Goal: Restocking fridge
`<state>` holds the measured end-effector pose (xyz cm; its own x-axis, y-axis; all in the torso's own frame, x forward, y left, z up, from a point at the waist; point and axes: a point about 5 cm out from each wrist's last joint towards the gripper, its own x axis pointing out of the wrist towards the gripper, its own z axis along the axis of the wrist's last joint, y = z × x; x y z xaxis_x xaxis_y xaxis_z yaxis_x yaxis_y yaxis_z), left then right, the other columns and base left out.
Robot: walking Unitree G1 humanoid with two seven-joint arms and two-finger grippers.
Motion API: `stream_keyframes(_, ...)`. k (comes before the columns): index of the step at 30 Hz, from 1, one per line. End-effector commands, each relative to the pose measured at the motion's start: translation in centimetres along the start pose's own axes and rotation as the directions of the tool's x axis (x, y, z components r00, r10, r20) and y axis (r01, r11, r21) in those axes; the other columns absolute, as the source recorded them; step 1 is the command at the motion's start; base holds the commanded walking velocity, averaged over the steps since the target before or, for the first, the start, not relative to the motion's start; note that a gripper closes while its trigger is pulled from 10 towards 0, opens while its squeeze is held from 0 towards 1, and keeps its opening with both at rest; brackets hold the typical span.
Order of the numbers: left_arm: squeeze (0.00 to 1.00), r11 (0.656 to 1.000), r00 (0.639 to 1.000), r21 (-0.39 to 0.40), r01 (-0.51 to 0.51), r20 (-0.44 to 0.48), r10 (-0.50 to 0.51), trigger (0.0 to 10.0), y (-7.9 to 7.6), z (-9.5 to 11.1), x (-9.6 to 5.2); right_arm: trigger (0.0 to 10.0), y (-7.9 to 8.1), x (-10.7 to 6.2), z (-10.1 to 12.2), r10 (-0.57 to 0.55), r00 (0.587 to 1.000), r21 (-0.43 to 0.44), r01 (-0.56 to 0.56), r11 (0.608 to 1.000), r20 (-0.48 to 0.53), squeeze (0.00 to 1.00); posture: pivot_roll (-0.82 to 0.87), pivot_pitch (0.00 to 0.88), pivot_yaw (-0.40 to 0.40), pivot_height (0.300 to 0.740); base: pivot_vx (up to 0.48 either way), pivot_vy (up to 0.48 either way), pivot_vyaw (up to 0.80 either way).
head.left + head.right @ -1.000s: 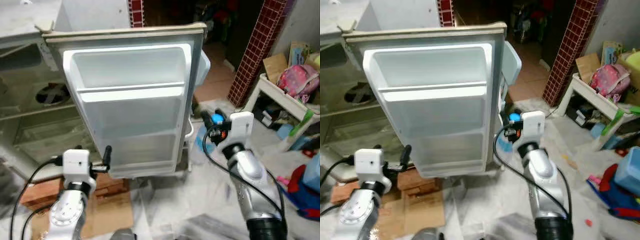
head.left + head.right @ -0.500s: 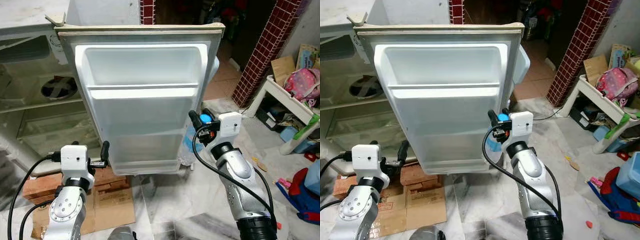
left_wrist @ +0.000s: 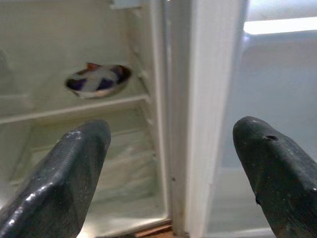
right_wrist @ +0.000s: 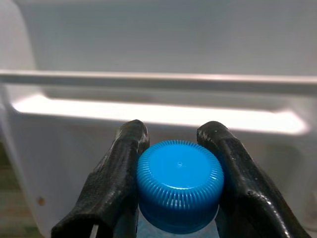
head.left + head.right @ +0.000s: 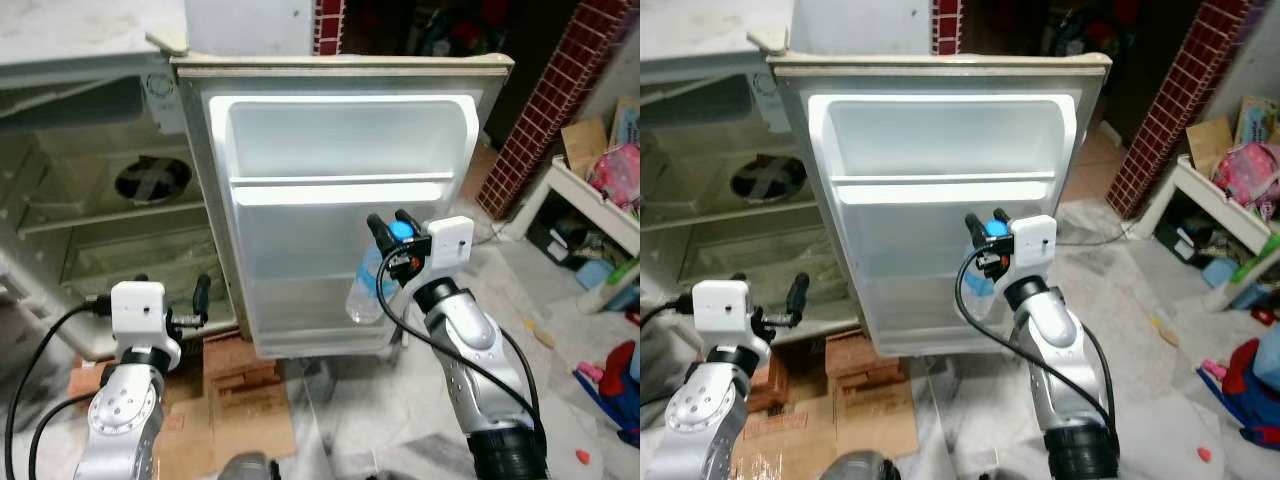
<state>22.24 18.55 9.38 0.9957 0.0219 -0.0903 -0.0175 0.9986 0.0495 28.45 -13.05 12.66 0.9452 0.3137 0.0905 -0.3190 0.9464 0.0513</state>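
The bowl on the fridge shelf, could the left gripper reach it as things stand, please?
Probably yes: the left gripper is open and faces the fridge interior, where the bowl sits on a shelf. The open door stands beside that path, not across it.

The open fridge door (image 5: pixel 340 200) has white shelves moulded into its inner side. Inside the fridge (image 5: pixel 90 190), a bowl (image 3: pixel 97 80) sits on a shelf (image 3: pixel 74 110). Flattened cardboard (image 5: pixel 235 420) and bricks (image 5: pixel 235 355) lie on the marble floor (image 5: pixel 370 410) below the door.
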Motion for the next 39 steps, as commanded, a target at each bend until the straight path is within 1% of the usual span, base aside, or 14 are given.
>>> stream_keyframes(1,0.0,1.0,1.0,0.011,0.014,-0.014,-0.014,10.0,-0.3,-0.3,0.1,10.0,-0.4,0.0,0.7,-0.009,1.0,-0.01,0.009,1.0,0.03,0.0,0.03,0.0,-0.026,0.74,0.0,0.0,0.0)
stream_keyframes(12,0.0,1.0,1.0,0.02,0.011,-0.017,-0.011,10.0,-0.3,-0.3,0.2,10.0,-0.4,0.0,0.7,-0.009,0.999,-0.014,0.009,1.0,0.034,0.0,0.03,0.0,-0.023,0.74,0.0,0.0,0.0)
stream_keyframes(17,0.0,1.0,1.0,0.021,-0.001,-0.015,0.002,10.0,-0.3,-0.2,0.5,10.0,-0.4,0.0,0.7,-0.006,0.999,-0.011,0.006,1.0,0.032,0.0,0.03,0.0,-0.022,0.74,0.0,0.0,0.0)
stream_keyframes(20,0.0,1.0,1.0,0.026,-0.013,-0.007,0.013,10.0,-0.3,0.0,0.7,10.0,-0.4,0.1,0.7,-0.005,0.999,-0.009,0.005,1.0,0.032,0.0,0.03,0.0,-0.022,0.72,0.0,0.0,0.0)
stream_keyframes(24,0.0,0.997,0.998,0.04,-0.063,-0.025,0.064,10.0,0.1,-0.2,0.8,10.0,-0.3,0.1,0.7,-0.003,0.999,-0.008,0.003,1.0,0.034,0.0,0.03,0.0,-0.022,0.695,0.0,0.0,0.0)
stream_keyframes(29,0.0,0.996,0.998,0.051,-0.067,-0.017,0.068,10.0,0.2,-0.1,0.9,10.0,-0.2,0.2,0.7,0.007,0.999,-0.002,-0.007,1.0,0.034,0.0,0.03,0.0,-0.024,0.676,0.0,0.0,0.0)
stream_keyframes(31,0.0,0.995,0.996,0.057,-0.084,-0.016,0.085,10.0,0.3,-0.1,1.0,10.0,-0.1,0.3,0.7,0.011,0.999,-0.003,-0.011,1.0,0.034,0.0,0.03,0.0,-0.025,0.657,0.0,0.0,0.0)
stream_keyframes(36,0.0,0.994,0.996,0.053,-0.092,-0.015,0.093,10.0,0.4,0.0,1.2,10.0,0.0,0.3,0.7,0.016,0.999,-0.002,-0.016,1.0,0.034,0.0,0.03,0.0,-0.025,0.627,0.0,0.0,0.0)
stream_keyframes(39,0.0,0.994,0.995,0.058,-0.097,-0.015,0.098,10.0,0.4,0.0,1.2,10.0,-0.1,0.3,0.7,0.014,0.999,-0.007,-0.014,1.0,0.029,0.0,0.03,0.0,-0.023,0.617,0.0,0.0,0.0)
